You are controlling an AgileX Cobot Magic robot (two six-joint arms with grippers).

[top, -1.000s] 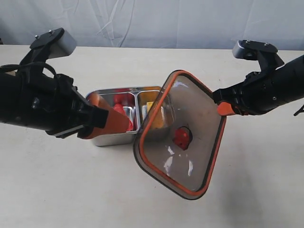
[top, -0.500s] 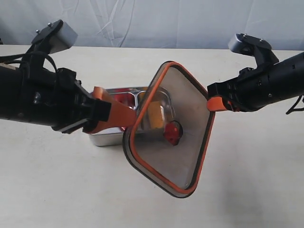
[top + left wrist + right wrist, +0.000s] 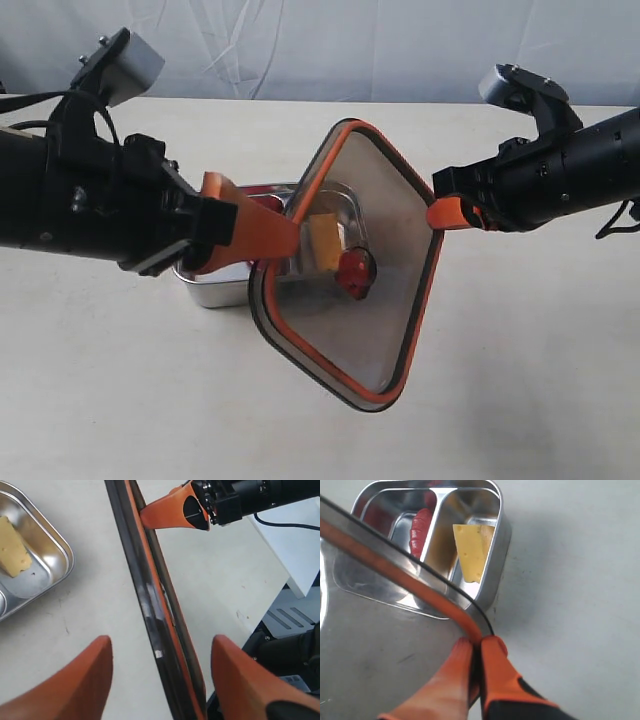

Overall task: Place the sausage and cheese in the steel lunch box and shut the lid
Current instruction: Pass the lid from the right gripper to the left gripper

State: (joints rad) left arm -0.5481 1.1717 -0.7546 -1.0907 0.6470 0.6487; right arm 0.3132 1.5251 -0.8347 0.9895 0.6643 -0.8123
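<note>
Has carried the lid [image 3: 375,255] further across the lunch box [image 3: 215,288] than a second ago, pointing to closing as the step in hand. Hangs tilted above the box: dark, see-through, orange-rimmed, red tab [image 3: 355,272] at centre. Shows sausage [image 3: 420,530] and cheese [image 3: 472,552] inside the box, in separate compartments. Pinched at the corner away from the box by the closed right gripper [image 3: 477,652]; straddled at the box-side edge by the part-open, empty left gripper [image 3: 160,647]

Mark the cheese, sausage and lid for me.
cheese [image 3: 472,555], right wrist view, middle of the wedge.
sausage [image 3: 419,530], right wrist view, middle of its visible length.
lid [image 3: 372,330], exterior view, translucent panel below the valve.
</note>
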